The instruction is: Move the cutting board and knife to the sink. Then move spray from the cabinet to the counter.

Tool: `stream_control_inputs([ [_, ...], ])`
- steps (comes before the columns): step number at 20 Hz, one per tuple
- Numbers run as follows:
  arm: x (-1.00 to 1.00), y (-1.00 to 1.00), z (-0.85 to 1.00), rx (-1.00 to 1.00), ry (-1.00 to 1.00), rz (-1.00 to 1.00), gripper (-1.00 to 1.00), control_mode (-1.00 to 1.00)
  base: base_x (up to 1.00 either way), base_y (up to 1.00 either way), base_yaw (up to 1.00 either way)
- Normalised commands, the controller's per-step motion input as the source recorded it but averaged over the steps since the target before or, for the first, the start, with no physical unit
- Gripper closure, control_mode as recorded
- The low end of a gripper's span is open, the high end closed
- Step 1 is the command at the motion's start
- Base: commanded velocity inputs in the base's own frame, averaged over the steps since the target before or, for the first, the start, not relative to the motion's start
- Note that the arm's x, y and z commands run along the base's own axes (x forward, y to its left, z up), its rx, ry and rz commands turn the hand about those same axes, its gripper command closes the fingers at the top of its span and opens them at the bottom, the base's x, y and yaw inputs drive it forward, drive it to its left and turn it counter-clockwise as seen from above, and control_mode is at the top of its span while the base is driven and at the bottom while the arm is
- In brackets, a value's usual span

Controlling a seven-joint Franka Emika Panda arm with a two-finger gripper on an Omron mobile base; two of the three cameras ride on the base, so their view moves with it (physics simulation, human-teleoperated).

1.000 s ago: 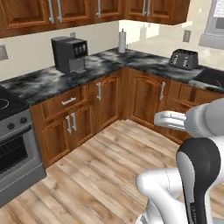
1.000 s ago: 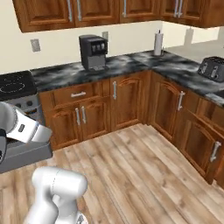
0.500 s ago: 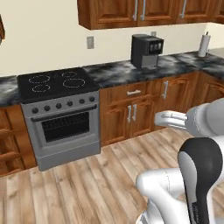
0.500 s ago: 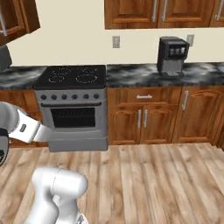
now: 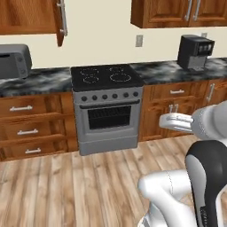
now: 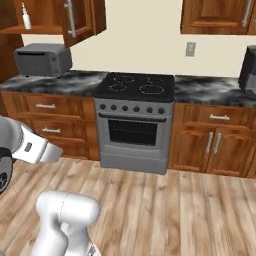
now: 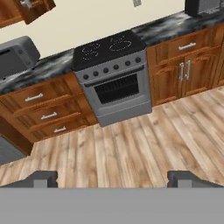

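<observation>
Judging by your empty, wide-open gripper (image 7: 112, 177), the spray (image 6: 25, 19) remains up-left on the cabinet (image 6: 45, 22) shelf, uncollected.

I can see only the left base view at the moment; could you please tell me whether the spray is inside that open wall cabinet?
Observer: Yes. In the right base view the spray stands upright on the shelf of the open cabinet, above the grey countertop oven.
Operator: Thank you. Is the gripper carrying anything?
Observer: No. In the hand view the gripper is open, with its fingertips wide apart and just wooden floor beyond them.
</observation>
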Motion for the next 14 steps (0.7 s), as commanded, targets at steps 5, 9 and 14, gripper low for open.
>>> stream_control_inputs([
  [5, 0.00, 0.00, 0.00, 0.00, 0.00, 0.00, -1.00, 1.00, 0.63, 0.94, 0.02],
  [9, 0.00, 0.00, 0.00, 0.00, 0.00, 0.00, -1.00, 1.00, 0.74, 1.00, 0.00],
  [14, 0.00, 0.00, 0.00, 0.00, 0.00, 0.00, -1.00, 1.00, 0.87, 0.77, 0.01],
])
